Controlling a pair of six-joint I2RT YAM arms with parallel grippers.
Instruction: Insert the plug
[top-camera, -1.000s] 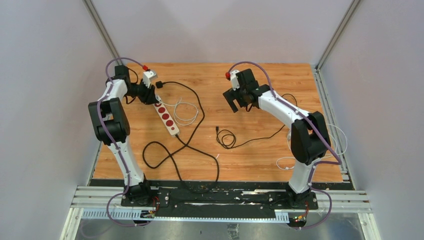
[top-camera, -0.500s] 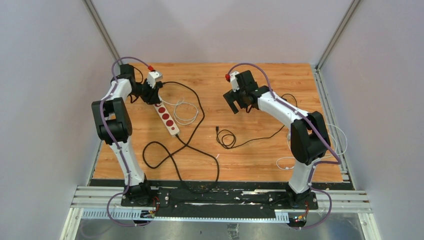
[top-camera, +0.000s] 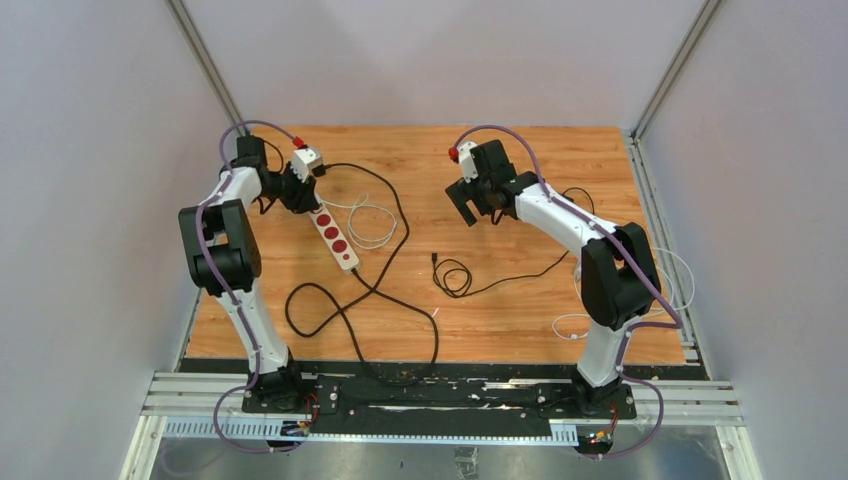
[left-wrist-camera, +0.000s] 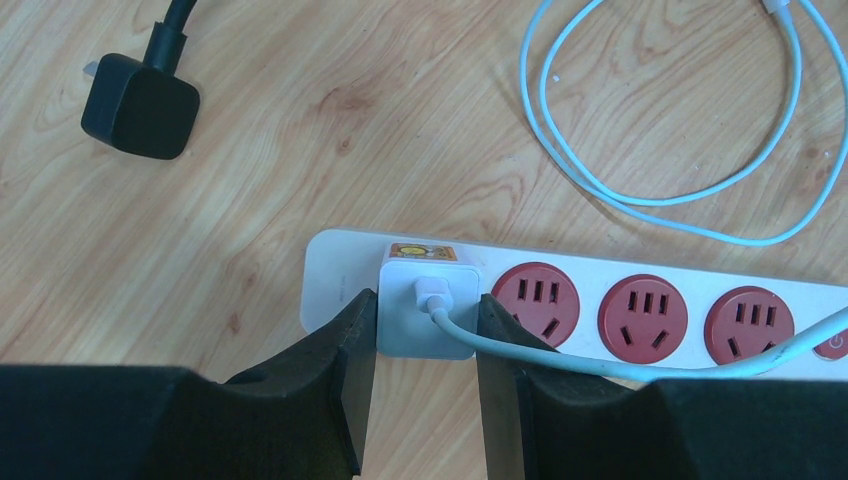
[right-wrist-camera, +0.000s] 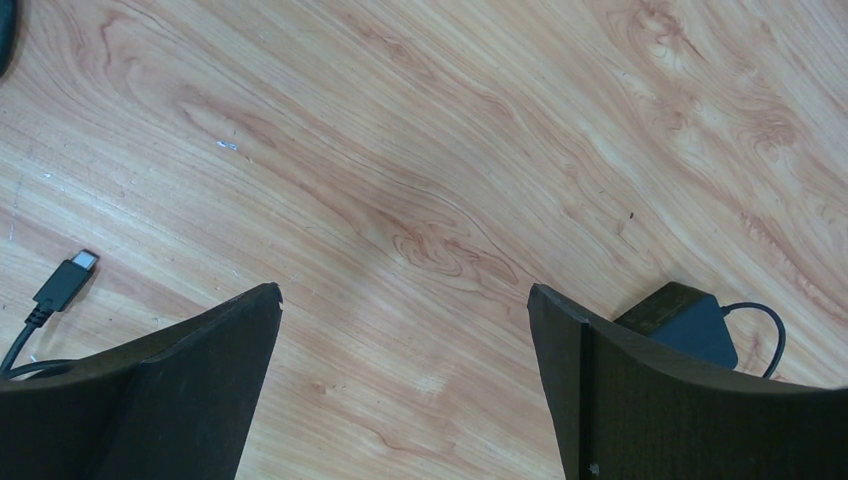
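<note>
- Shifting slightly to its right over the last second, the left arm is now hanging over the far end of the power strip, while the right arm is keeping the pose it had before.
- The left tool is pressing its two black fingers against opposite sides of the white plug, so it is clamping that plug.
- The white plug is sitting squarely between the fingertips, seated in the end socket of the strip, and a small orange label is showing at its edge away from the tool.
- A white cable is running out of the plug's face and crossing over the right-hand finger toward the tool's right.
- Three red sockets are lying in a row just right of that finger, with their slots showing.
- A black plug on a thick black cord is lying on the wooden surface, ahead of the tool and off to its left, well apart from the strip.
- A pale cable loop is lying ahead and to the right of the tool, beyond the strip.
- The right tool is hovering with its fingers spread wide apart, and only wood grain is showing between them.
- A black USB-C connector is lying just outside its left finger.
- A black adapter with a thin cord is peeking out from behind its right finger.
</note>
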